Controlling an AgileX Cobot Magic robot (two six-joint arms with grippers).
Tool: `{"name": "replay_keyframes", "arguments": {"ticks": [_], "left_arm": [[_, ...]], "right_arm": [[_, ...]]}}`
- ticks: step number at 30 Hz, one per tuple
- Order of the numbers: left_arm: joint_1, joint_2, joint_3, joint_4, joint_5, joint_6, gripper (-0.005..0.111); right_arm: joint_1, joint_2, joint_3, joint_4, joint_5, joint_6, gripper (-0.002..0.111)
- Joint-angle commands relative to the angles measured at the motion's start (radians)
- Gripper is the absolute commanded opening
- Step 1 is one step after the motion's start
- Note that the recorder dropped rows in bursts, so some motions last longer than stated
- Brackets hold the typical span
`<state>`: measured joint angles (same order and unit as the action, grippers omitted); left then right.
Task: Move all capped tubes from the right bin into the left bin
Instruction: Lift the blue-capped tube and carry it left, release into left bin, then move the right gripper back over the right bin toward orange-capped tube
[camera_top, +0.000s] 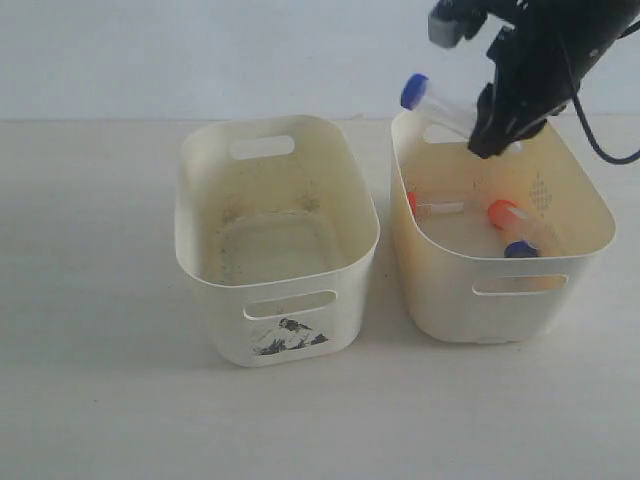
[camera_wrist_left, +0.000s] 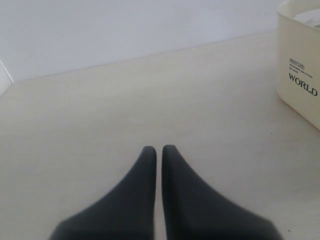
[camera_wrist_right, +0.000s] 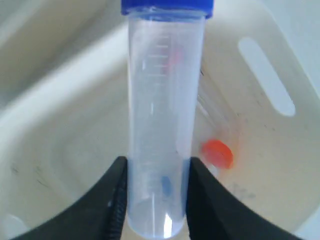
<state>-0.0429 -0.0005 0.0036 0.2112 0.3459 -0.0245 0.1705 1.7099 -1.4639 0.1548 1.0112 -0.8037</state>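
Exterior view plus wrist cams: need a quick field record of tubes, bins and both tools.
held tube: blue-capped tube, gripped by right tool, above the right bin's far rim
right bin: three tubes inside; two orange-capped tubes, one showing only its blue cap
left bin: no tubes visible
left tool: shut, holding nothing, over bare table
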Motion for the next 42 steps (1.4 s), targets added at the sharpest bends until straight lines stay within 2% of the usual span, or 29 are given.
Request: {"name": "replay_keyframes", "arguments": {"ticks": [1,4,6,10,14,19,22,26,27,29,31,34,35,40,42], "left_arm": [[-0.001,0.0,-0.004,-0.006,-0.005,-0.01,0.004],[-0.001,0.0,-0.004,-0.006,-0.005,-0.01,0.004],[-0.001,0.0,-0.004,-0.006,-0.005,-0.01,0.004],[-0.001,0.0,-0.004,-0.006,-0.005,-0.01,0.004],[-0.001,0.0,-0.004,-0.006,-0.005,-0.01,0.004],[-0.001,0.0,-0.004,-0.006,-0.005,-0.01,0.004],[-0.001,0.0,-0.004,-0.006,-0.005,-0.01,0.004],[-0.001,0.0,-0.004,-0.006,-0.005,-0.01,0.004],[-0.001,0.0,-0.004,-0.006,-0.005,-0.01,0.004],[-0.001,0.0,-0.004,-0.006,-0.005,-0.01,0.004],[-0.001,0.0,-0.004,-0.006,-0.005,-0.01,0.004],[-0.001,0.0,-0.004,-0.006,-0.005,-0.01,0.004],[-0.001,0.0,-0.004,-0.006,-0.005,-0.01,0.004],[-0.001,0.0,-0.004,-0.006,-0.005,-0.01,0.004],[-0.001,0.0,-0.004,-0.006,-0.005,-0.01,0.004]], "right_arm": [[0.002,-0.047,-0.003,0.385,0.022,0.021,0.0],[0.01,-0.04,-0.003,0.668,0.054,0.021,0.0],[0.033,-0.033,-0.003,0.734,0.05,0.019,0.0],[0.116,-0.007,-0.003,0.705,0.008,-0.019,0.0],[0.191,0.027,-0.003,0.618,-0.112,-0.015,0.0],[0.21,0.079,-0.003,0.593,-0.161,0.002,0.002],[0.21,0.107,-0.003,0.563,-0.156,0.007,0.018],[0.21,0.128,-0.003,0.555,-0.167,0.06,0.06],[0.21,0.128,-0.003,0.546,-0.172,0.079,0.064],[0.21,0.121,-0.003,0.529,-0.174,0.093,0.056],[0.21,0.11,-0.003,0.497,-0.18,0.093,0.038],[0.21,0.086,-0.005,0.444,-0.185,0.093,0.005],[0.21,0.074,-0.005,0.42,-0.191,0.096,0.0],[0.21,0.007,-0.005,0.214,-0.2,0.092,0.0],[0.21,-0.021,-0.005,0.058,-0.2,0.092,0.0]]}}
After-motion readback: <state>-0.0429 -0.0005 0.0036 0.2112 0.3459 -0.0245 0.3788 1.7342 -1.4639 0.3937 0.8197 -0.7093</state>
